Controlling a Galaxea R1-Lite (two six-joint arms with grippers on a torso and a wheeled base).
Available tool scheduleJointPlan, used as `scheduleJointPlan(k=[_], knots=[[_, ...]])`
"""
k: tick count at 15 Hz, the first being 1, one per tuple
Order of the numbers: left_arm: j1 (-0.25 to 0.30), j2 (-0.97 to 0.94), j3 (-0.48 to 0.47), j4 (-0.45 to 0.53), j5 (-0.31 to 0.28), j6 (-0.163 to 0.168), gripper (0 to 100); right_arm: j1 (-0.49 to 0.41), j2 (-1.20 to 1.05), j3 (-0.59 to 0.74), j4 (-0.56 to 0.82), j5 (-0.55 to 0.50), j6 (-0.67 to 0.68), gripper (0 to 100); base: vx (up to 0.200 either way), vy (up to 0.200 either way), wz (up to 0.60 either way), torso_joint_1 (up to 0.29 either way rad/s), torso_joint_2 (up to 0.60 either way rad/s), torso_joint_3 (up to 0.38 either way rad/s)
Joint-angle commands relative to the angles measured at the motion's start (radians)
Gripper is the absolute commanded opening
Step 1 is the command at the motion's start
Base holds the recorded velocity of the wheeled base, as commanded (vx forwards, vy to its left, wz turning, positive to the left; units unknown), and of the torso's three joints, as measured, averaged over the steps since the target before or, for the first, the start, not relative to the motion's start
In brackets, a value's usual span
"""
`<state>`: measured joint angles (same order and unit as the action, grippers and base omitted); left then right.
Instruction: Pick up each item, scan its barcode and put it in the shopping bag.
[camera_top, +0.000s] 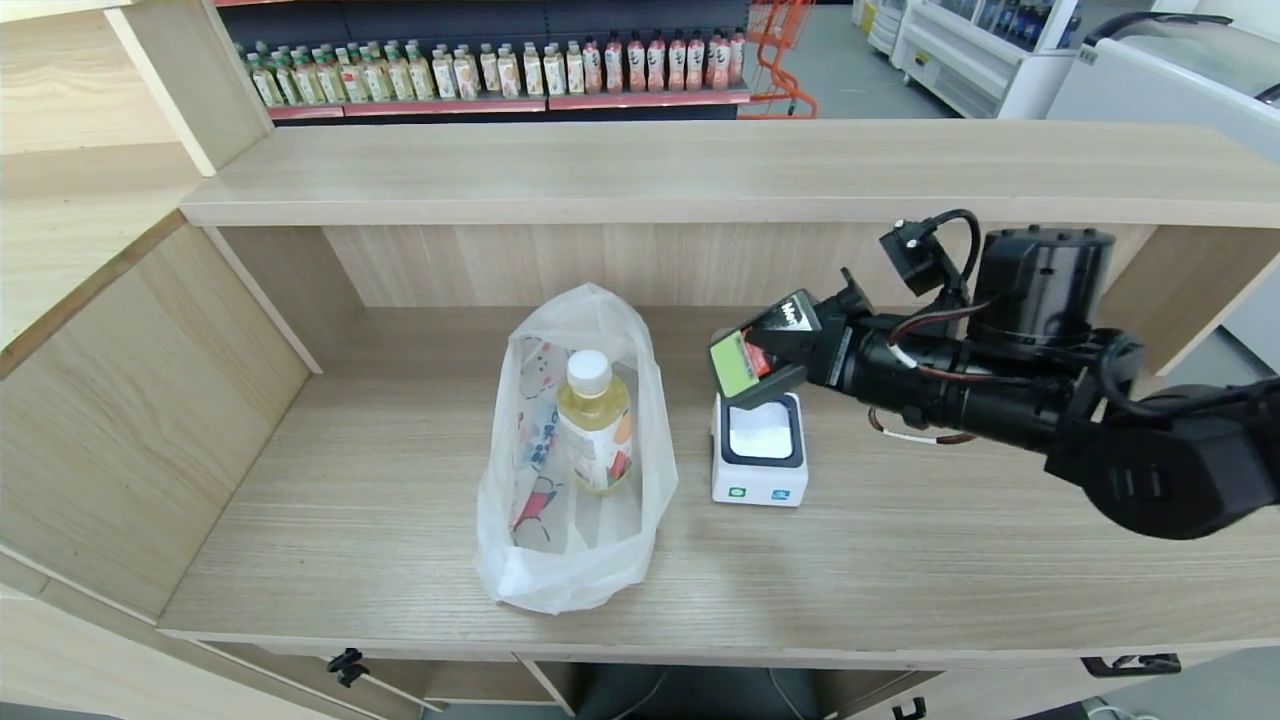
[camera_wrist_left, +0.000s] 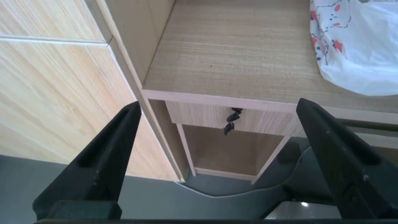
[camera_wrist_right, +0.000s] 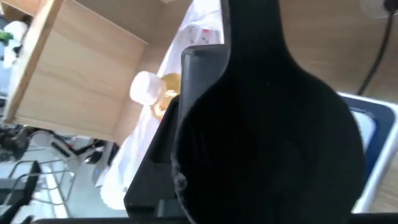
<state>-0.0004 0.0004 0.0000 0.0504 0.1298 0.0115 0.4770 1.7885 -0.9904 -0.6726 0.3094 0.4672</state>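
Note:
My right gripper (camera_top: 772, 347) is shut on a small black box (camera_top: 752, 352) with a green and red label, held tilted just above the white barcode scanner (camera_top: 760, 452). The box looms dark and close (camera_wrist_right: 261, 143) in the right wrist view, with the scanner (camera_wrist_right: 368, 127) behind it. The white shopping bag (camera_top: 500, 500) stands open at the counter's middle with a yellow drink bottle (camera_top: 595, 420) upright inside; its white cap (camera_wrist_right: 147, 87) also shows. My left gripper (camera_wrist_left: 219, 109) hangs open and empty off the counter's front left corner, away from the bag (camera_wrist_left: 360, 53).
The wooden counter (camera_top: 900, 560) has a raised back shelf (camera_top: 700, 170) and a side wall (camera_top: 130, 420) on the left. A drawer with a key (camera_wrist_left: 231, 121) sits under the front edge. Free counter lies right of the scanner.

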Motion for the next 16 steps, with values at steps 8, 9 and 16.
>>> scheduleJointPlan(k=[8,9,16], knots=[[-0.001,0.0,0.0,0.0,0.001,-0.002,100,0.17,-0.078,0.078,0.113,0.004,-0.025,0,0.0,0.05,0.0,0.004,0.0,0.0],[-0.001,0.0,0.0,0.0,0.001,-0.002,100,0.169,-0.057,0.096,0.113,0.004,-0.058,0,0.0,0.0,0.0,0.0,0.0,0.0],[-0.001,0.0,0.0,0.0,0.001,-0.002,100,0.157,0.04,0.11,0.093,0.005,-0.17,0,0.0,0.0,0.0,0.0,0.0,0.0]])
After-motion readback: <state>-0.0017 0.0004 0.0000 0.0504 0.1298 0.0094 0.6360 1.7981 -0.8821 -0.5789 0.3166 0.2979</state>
